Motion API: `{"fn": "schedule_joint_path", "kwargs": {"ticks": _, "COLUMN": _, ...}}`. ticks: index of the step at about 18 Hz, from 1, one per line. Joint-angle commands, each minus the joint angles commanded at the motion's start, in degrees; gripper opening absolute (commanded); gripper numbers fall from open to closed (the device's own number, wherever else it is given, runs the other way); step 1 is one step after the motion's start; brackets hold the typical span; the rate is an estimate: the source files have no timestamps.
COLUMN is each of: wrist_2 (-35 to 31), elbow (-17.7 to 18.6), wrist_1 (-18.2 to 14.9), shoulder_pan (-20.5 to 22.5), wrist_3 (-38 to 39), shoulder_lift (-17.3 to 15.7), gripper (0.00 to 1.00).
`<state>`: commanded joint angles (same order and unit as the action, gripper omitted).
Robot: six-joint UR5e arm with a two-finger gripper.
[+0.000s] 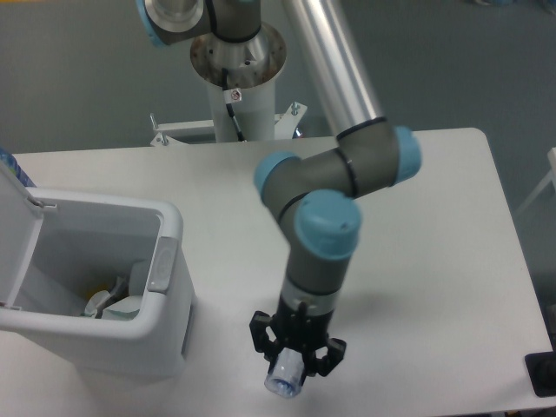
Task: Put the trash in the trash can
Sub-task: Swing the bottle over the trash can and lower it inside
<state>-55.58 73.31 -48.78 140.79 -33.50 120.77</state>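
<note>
The end effector (pixel 296 363) hangs near the front edge of the tabletop, and its two fingers are closed on the clear plastic water bottle (pixel 285 380), which shows only as a bluish, translucent end poking out below the jaws; the rest of its body is hidden behind the wrist. Whether that bottle end touches the tabletop or rides above it cannot be told from this single view. The white trash can (pixel 165 295) stands at the front left corner, its hinged lid (pixel 19 234) swung up on the far left side, its mouth open and some pale scraps already lying at the bottom; the crumpled wrapper cannot be picked out with any certainty among them. The main risk appears to be the grip itself: a flattened, slick bottle held near one end could pivot or slide out of the fingers once the arm swings, and a drop would likely leave it on the tabletop or send it over the front edge just beside it. A second risk is clearance. The can's near wall with the grey latch tab (pixel 162 264) rises between the bottle and the opening, so a low sideways path could knock the bottle against the rim or shove the can, while an early release would probably bounce it off the rim.
</note>
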Motion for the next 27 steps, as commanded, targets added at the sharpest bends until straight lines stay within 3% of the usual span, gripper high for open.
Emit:
{"fn": "schedule_joint_path", "kwargs": {"ticks": 3, "wrist_2": 9.5, "elbow": -1.93, "wrist_1": 0.09, "shoulder_pan": 1.41, "wrist_3": 3.78, "shoulder_lift": -3.69, "gripper": 0.37}}
{"fn": "schedule_joint_path", "kwargs": {"ticks": 6, "wrist_2": 14.61, "elbow": -5.0, "wrist_1": 0.44, "shoulder_pan": 1.15, "wrist_3": 5.02, "shoulder_lift": -6.07, "gripper": 0.39}}
{"fn": "schedule_joint_path", "kwargs": {"ticks": 11, "wrist_2": 24.19, "elbow": -7.92, "wrist_1": 0.53, "shoulder_pan": -2.01, "wrist_3": 5.99, "shoulder_lift": -7.66, "gripper": 0.4}}
{"fn": "schedule_joint_path", "kwargs": {"ticks": 22, "wrist_2": 27.46, "elbow": -6.77, "wrist_1": 0.62, "shoulder_pan": -7.81, "wrist_3": 12.49, "shoulder_lift": -8.28, "gripper": 0.42}}
{"fn": "schedule_joint_path", "kwargs": {"ticks": 25, "wrist_2": 27.37, "elbow": -5.99, "wrist_1": 1.14, "shoulder_pan": -9.13, "wrist_3": 10.22, "shoulder_lift": -7.4, "gripper": 0.55}}
{"fn": "schedule_joint_path", "kwargs": {"ticks": 26, "wrist_2": 27.28, "elbow": -5.2, "wrist_1": 1.49, "shoulder_pan": -9.57, "wrist_3": 8.55, "shoulder_lift": -7.4, "gripper": 0.64}}
{"fn": "schedule_joint_path", "kwargs": {"ticks": 27, "wrist_2": 27.28, "elbow": -4.23, "wrist_1": 1.58, "shoulder_pan": -9.83, "wrist_3": 6.88, "shoulder_lift": -7.57, "gripper": 0.81}}
